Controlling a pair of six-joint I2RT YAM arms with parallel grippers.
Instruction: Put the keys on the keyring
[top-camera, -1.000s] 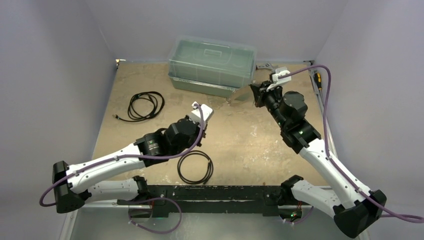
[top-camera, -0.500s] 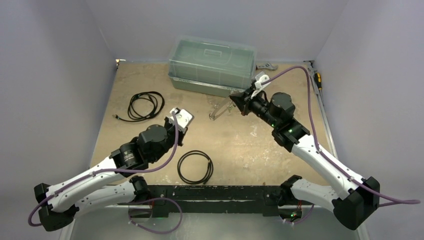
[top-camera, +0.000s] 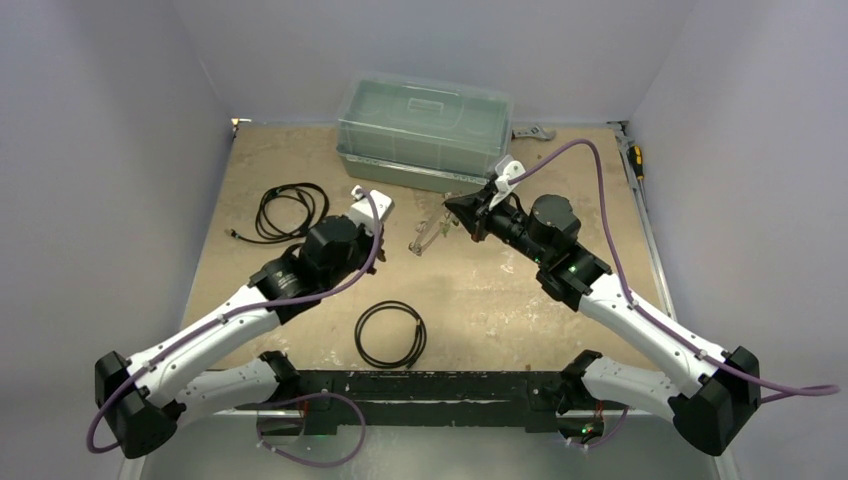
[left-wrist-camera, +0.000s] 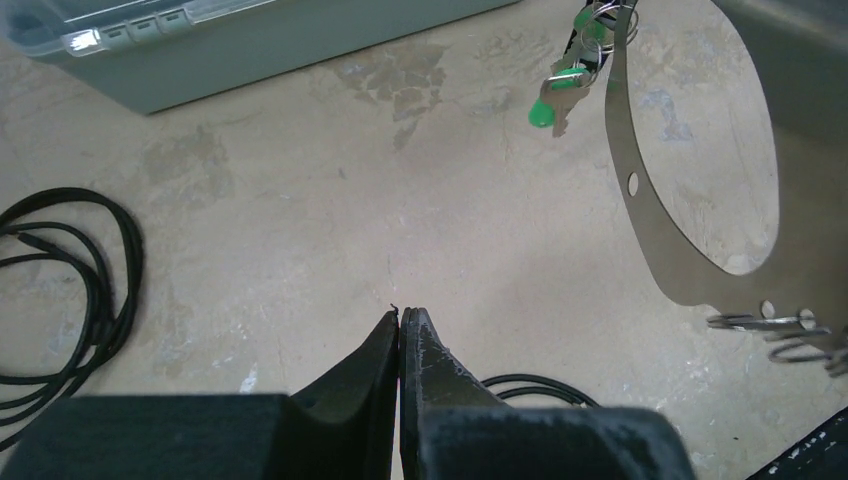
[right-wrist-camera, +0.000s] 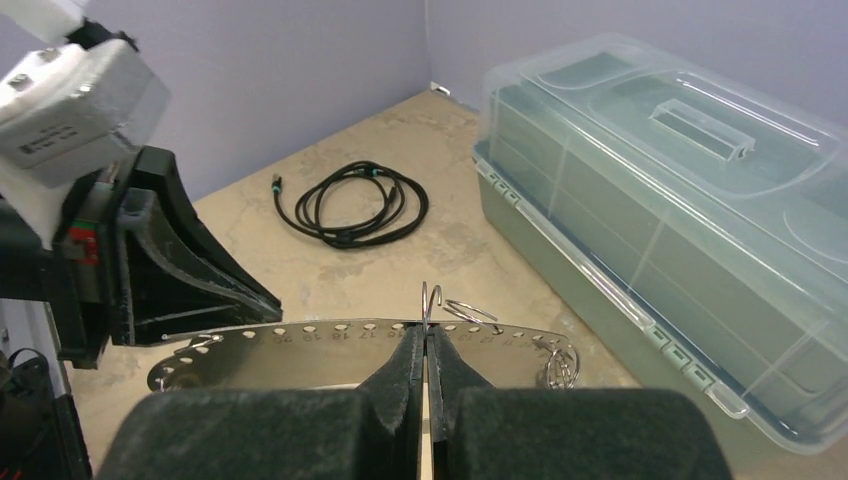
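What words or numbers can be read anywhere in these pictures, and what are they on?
Nothing is clear enough to quote.
keyring: tiny stamped numbers run beside the holes along its flat band; too small to read surely.
white camera box on the left arm: a label with lines of print; blurred.
plastic box: no writing seen.

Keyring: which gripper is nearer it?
Right. The right gripper is shut on the keyring; the left gripper, shut, is apart, left of it in the top view.

Flat silvery keyring (left-wrist-camera: 662, 250) aloft in right end effector (right-wrist-camera: 425, 345), keys (left-wrist-camera: 570, 80) at one end.
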